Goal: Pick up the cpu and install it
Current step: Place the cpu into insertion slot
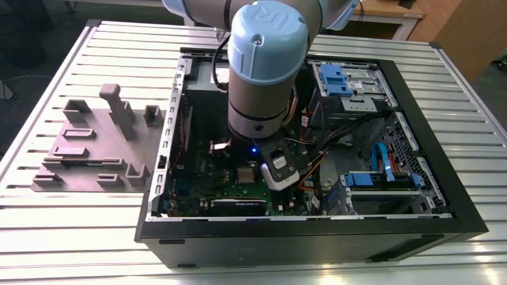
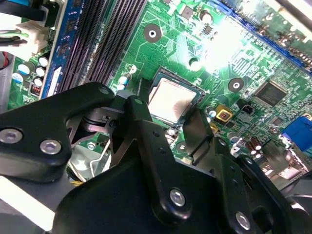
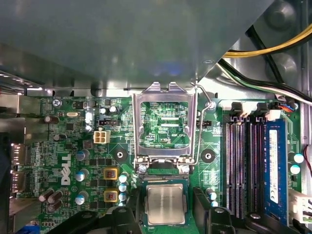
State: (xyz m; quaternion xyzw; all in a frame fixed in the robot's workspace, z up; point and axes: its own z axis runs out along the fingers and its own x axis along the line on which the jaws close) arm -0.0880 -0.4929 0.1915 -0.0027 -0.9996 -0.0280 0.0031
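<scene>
An open computer case [image 1: 317,237] is seen lying on a slatted table [image 1: 71,237] in the exterior view, and the arm [image 1: 265,59] is reached down into it over the motherboard [image 3: 73,146]. A grey fixture plate [image 1: 87,148] is set on the table towards the exterior view's left, close beside the case.

The cpu [image 3: 165,204] is found lying flat in its socket [image 2: 181,78] on the motherboard, silver top upward. The hinged frame [image 3: 163,90] just beside the socket is swung back and stands open, so the chip is left uncovered. The memory slots [image 3: 239,165] are ranged near the socket.

The gripper [image 2: 165,106] is held directly over the socket. Its black fingers [image 2: 141,126] are spread apart, and the cpu is straddled by them, one finger on each of two opposite sides. A strip of the socket's dark border is visible between the chip and each finger in the first wrist view, so nothing is grasped. Whether the fingertips rest on the board or hang just above it cannot be told with certainty, though the tips are in frame in both wrist views.
</scene>
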